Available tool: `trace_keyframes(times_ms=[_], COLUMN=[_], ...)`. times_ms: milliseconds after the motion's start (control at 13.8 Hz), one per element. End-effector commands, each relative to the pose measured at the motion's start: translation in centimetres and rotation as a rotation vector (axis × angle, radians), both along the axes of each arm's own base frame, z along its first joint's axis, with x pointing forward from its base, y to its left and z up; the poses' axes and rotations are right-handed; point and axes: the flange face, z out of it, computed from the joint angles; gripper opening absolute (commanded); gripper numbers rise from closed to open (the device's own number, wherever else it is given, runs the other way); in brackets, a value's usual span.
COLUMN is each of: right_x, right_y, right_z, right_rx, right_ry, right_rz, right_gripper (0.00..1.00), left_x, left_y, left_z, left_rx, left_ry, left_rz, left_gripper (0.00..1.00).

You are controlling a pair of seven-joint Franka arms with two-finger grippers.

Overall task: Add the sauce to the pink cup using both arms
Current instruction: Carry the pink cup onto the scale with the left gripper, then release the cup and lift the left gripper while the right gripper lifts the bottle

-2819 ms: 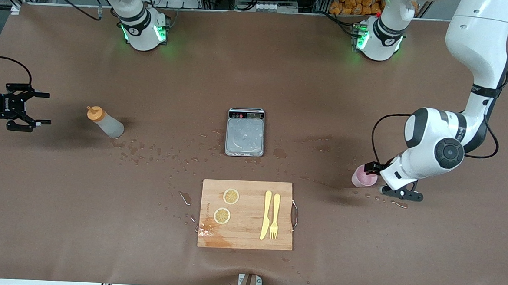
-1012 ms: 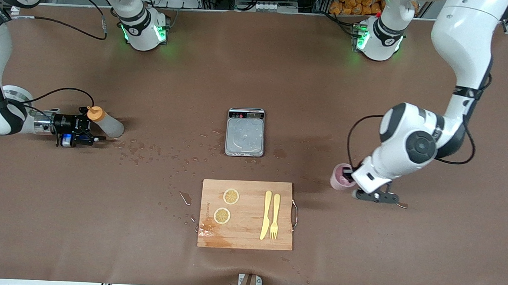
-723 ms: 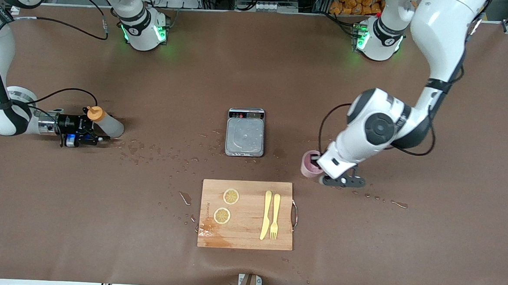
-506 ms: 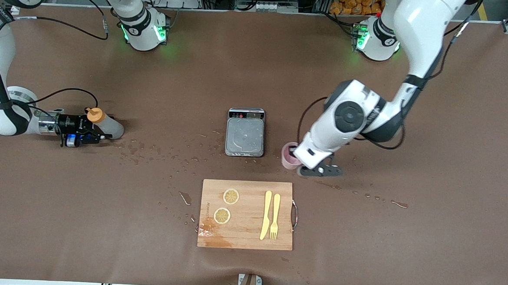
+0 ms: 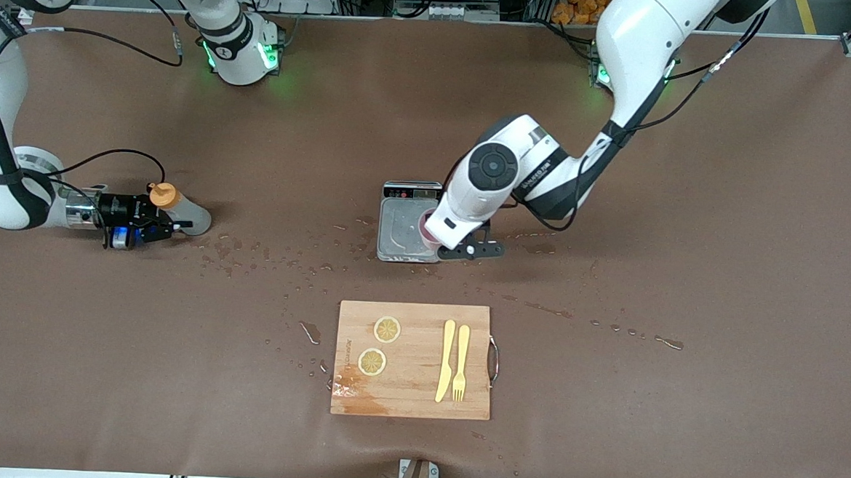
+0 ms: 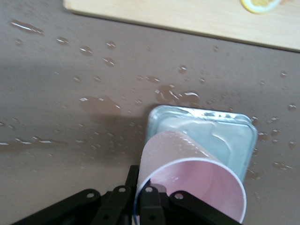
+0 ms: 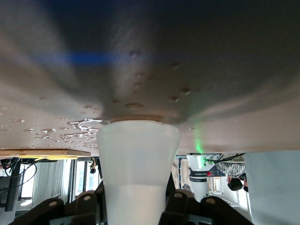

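Observation:
The pink cup [image 5: 424, 228] hangs tilted over the metal tray of the scale [image 5: 401, 223], with my left gripper [image 5: 438, 241] shut on its rim. In the left wrist view one finger sits inside the pink cup [image 6: 190, 176] and one outside, where my left gripper [image 6: 140, 190] pinches the wall. The sauce bottle [image 5: 192, 219], greyish with an orange cap [image 5: 163, 197], stands toward the right arm's end of the table. My right gripper [image 5: 168, 220] is closing on its body. The right wrist view shows the sauce bottle [image 7: 138, 159] filling the gap of the right gripper [image 7: 136, 204].
A wooden cutting board [image 5: 410, 391] lies nearer to the front camera than the scale, carrying two lemon slices [image 5: 387, 329], a yellow knife [image 5: 447, 360] and a fork [image 5: 460, 361]. Water drops [image 5: 250, 255] speckle the brown table between bottle and scale.
My left arm has carried the pink cup from the left arm's end of the table to over the scale. My right gripper is closing round the sauce bottle, nudging it slightly.

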Motion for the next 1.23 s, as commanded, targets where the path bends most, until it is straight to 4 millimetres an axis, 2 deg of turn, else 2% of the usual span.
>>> trace_keyframes(times_ms=[0,72,145,289,434,506,578,723,940,1084,1157], right_x=[2.3,3.1,3.4,3.8,4.3,4.8,5.1,6.1,6.8,7.5,7.9], right_y=[1.4,2.4,2.5,2.6,3.6,4.4,4.8,6.8,8.8,9.6,10.4], right_z=[5.3,7.0,8.0,8.9,9.9,10.8,12.2,14.2,16.3,17.9,18.7], right_rx=[-0.076,-0.116,-0.143,-0.171,-0.189,-0.208,-0.242,-0.326,-0.387,-0.436,-0.456], right_ry=[0.03,0.042,0.058,0.056,0.068,0.078,0.092,0.108,0.131,0.154,0.164], right_rz=[0.013,0.038,0.035,0.042,0.049,0.057,0.058,0.072,0.09,0.086,0.086], right_gripper=[0.36,0.36,0.36,0.36,0.36,0.36,0.36,0.36,0.36,0.36,0.36], left_x=[-0.3,-0.9,-1.1,-1.5,-1.0,-0.7,-0.4,0.1,0.7,1.1,1.4], left_y=[-3.3,-4.2,-4.4,-4.7,-4.4,-4.4,-4.3,-4.1,-3.8,-3.5,-3.2], left_z=[-0.3,-0.6,-0.8,-1.6,-2.3,-2.2,-2.0,-1.1,0.6,2.1,3.6], left_rx=[-0.004,-0.008,-0.003,0.014,0.014,0.004,-0.006,-0.012,-0.025,-0.034,-0.042], left_ry=[-0.007,-0.007,-0.01,-0.015,-0.031,-0.042,-0.055,-0.086,-0.109,-0.128,-0.145], left_rz=[0.021,0.01,0.004,-0.004,0.006,0.016,0.013,0.014,0.02,0.024,0.027], left_gripper=[0.0,0.0,0.0,0.0,0.0,0.43,0.99,1.0,1.0,1.0,1.0])
